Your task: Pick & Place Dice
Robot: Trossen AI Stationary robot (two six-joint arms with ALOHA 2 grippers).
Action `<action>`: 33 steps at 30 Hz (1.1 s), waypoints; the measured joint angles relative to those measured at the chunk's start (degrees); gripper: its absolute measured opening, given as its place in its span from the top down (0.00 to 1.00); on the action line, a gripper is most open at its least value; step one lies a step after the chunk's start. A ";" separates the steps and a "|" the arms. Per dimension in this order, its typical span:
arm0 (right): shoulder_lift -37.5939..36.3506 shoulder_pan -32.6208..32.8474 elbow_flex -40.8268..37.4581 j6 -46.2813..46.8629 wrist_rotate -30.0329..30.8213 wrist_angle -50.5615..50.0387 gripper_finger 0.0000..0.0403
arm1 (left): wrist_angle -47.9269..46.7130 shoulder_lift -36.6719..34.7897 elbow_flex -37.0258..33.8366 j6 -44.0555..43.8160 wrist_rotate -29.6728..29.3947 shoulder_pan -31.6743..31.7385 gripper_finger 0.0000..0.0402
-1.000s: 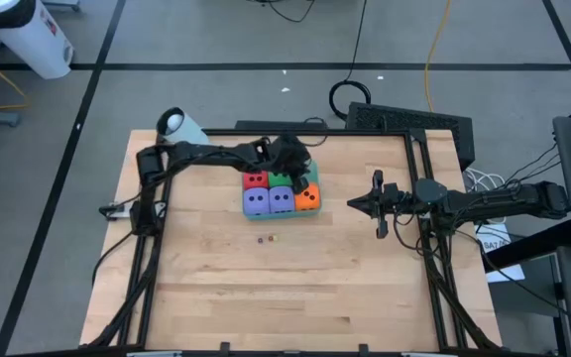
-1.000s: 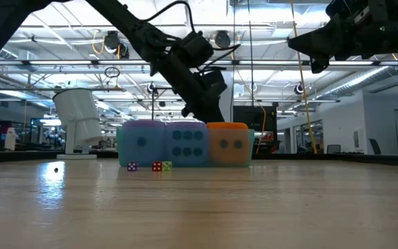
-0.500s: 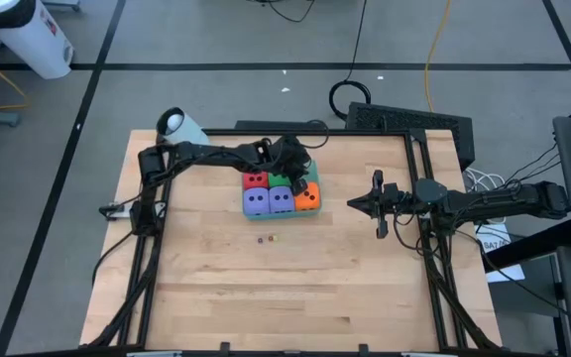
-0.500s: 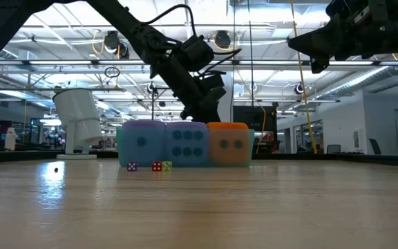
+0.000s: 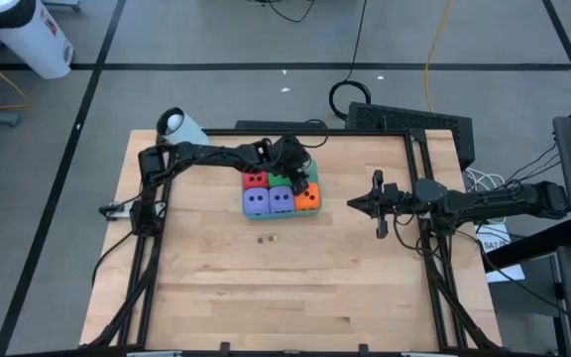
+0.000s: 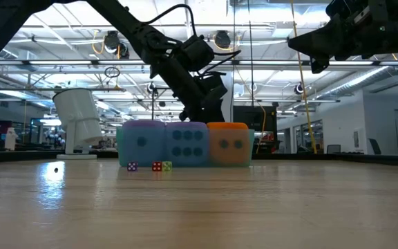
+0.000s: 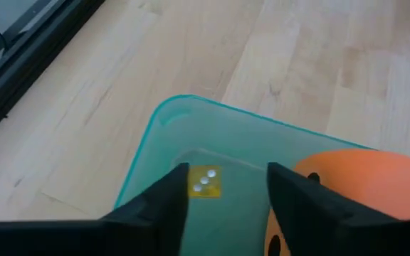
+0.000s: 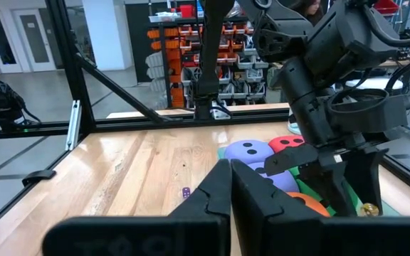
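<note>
The left gripper [image 7: 223,195] hangs with fingers spread over a tiny yellow die [image 7: 204,181] lying on the teal tray [image 7: 164,139], beside the orange die [image 5: 306,197]. The red die [image 5: 255,180], green die [image 5: 280,180] and two purple-blue dice [image 5: 268,202] already sit on the tray. Three tiny dice [image 5: 267,238] remain on the table nearer. The right gripper [image 5: 377,205], fingers pressed together, waits at the right.

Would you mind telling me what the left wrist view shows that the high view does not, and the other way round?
Only the left wrist view shows a tiny yellow die lying on the teal tray, between the open fingers of the left gripper. Only the high view shows the red die, the two purple-blue dice, three tiny dice on the table, and the right gripper waiting apart to the right. Both show the tray and the orange die.
</note>
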 joint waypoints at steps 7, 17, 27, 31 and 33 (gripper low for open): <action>0.02 0.00 0.00 -0.01 0.00 -1.24 1.00 | -3.17 -2.24 -0.03 1.97 -0.04 0.11 0.36; 0.02 0.00 0.00 -0.01 0.02 -1.75 1.00 | -8.60 -10.46 -0.02 19.87 -0.13 -2.05 0.36; 0.04 0.00 0.00 0.00 0.02 -1.76 1.00 | -7.08 -9.77 -0.04 18.26 -4.24 -2.73 0.38; 0.04 0.00 0.00 0.00 0.00 -1.84 1.00 | -7.30 -10.97 -0.10 17.26 -2.59 -2.72 0.39; 0.04 0.00 0.00 0.01 0.00 -1.84 1.00 | -7.53 -13.96 -0.15 17.02 -0.74 -3.30 0.42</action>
